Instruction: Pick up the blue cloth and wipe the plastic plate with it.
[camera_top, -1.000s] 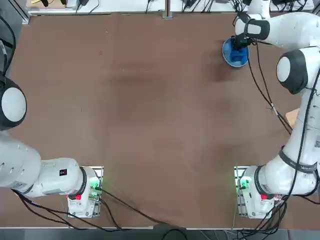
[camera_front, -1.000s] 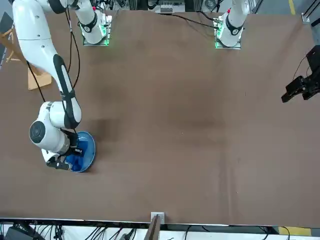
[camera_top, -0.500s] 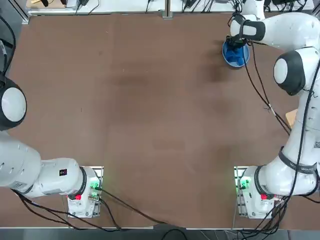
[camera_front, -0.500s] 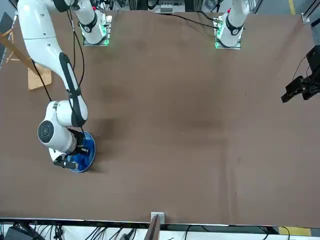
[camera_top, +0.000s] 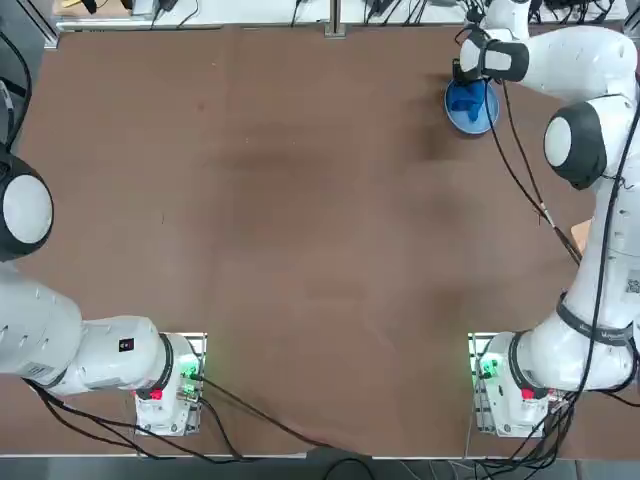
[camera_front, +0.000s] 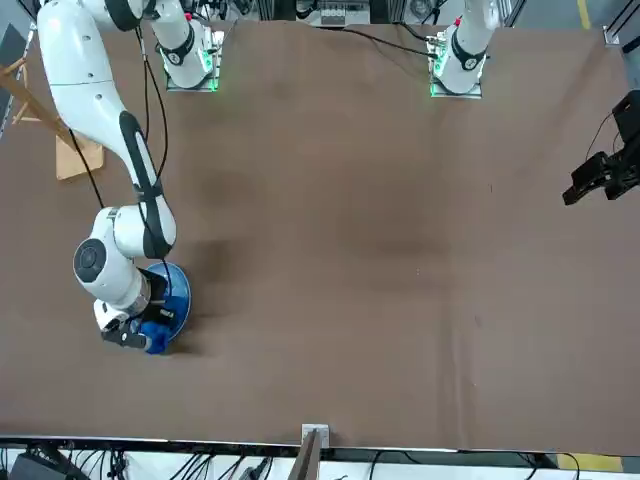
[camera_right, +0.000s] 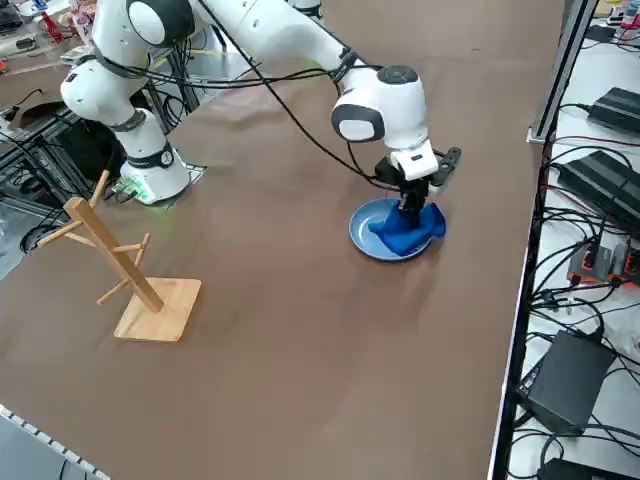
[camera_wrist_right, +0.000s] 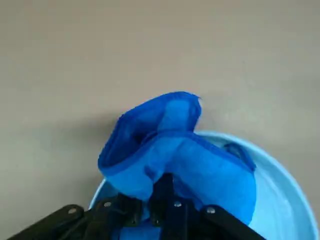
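Over the last second the right gripper (camera_right: 411, 205) has dragged the blue cloth (camera_right: 407, 230) across the plastic plate (camera_right: 372, 228) toward its far rim, where a fold now spills onto the table, so a wiping stroke looks underway. The fingers stay pinched on the cloth, the wrist pointing straight down from a far-stretched arm

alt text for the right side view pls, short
The right end effector presses the blue cloth onto the plastic plate, its fingers shut on the cloth, which hangs over the plate's rim onto the brown table. A wooden rack stands apart from them, nearer the arm's base.
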